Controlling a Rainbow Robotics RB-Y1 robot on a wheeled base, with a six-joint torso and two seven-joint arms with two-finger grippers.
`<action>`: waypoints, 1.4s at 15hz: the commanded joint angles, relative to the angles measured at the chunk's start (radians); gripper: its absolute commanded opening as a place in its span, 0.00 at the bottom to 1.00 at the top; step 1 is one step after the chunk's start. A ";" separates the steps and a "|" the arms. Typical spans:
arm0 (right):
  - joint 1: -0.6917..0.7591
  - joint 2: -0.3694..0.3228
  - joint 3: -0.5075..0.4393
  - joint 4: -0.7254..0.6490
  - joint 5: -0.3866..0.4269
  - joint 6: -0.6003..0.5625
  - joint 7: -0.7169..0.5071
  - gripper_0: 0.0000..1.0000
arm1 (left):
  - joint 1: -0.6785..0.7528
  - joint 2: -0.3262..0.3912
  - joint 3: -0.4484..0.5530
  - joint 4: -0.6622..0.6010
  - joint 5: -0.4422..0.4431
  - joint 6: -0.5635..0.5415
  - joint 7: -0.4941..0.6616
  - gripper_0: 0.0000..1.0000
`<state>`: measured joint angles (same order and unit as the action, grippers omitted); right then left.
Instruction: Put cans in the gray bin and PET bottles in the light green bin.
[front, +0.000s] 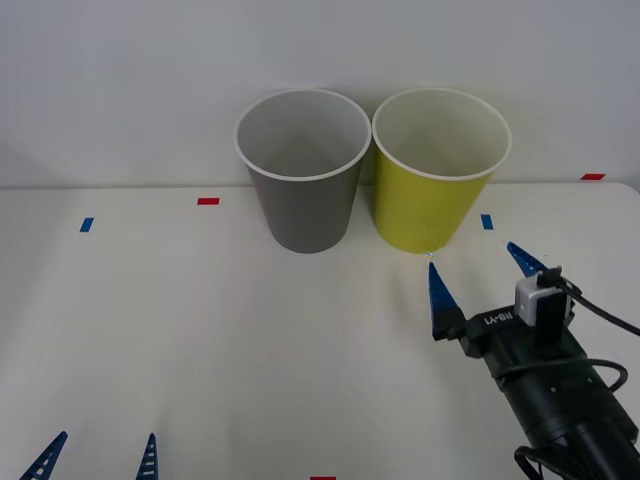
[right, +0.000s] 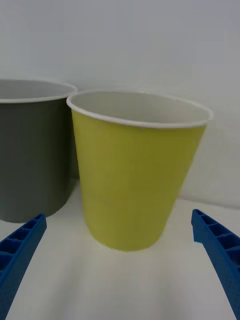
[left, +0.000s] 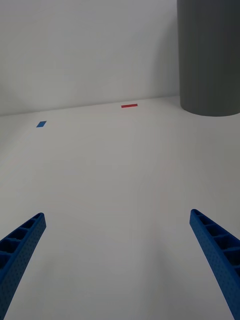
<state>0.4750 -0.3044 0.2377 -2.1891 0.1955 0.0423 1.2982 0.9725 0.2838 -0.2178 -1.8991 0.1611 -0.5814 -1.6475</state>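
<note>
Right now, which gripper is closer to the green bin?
The right. The right gripper is open just in front of the green bin; the left gripper is open at the table's near edge, far off to the left.

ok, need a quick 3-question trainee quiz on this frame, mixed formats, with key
1. True or false: the right gripper has its fingers shut on a can.
2. Multiple choice: which bin stands directly ahead of the right gripper? A) the gray bin B) the light green bin C) neither
3. Fill in: the left gripper sits low at the table's near edge on the robot's left, with its fingers ____.

Key: 1 false, its fingers are spread and hold nothing; 2 B; 3 open.
</note>
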 joint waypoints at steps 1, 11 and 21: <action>0.128 0.044 -0.001 0.003 0.035 -0.064 0.006 1.00 | 0.000 0.000 0.000 0.000 0.000 0.000 0.000 1.00; 0.307 -0.013 -0.057 0.207 -0.130 -0.483 0.029 1.00 | 0.000 0.000 0.000 0.000 0.000 0.000 0.000 1.00; 0.504 -0.025 -0.028 0.224 -0.212 -0.602 0.190 1.00 | 0.000 0.000 0.000 0.000 0.000 0.000 0.000 1.00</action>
<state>0.9619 -0.3296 0.2024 -1.9645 -0.0122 -0.5555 1.4850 0.9725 0.2838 -0.2178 -1.8990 0.1611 -0.5814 -1.6475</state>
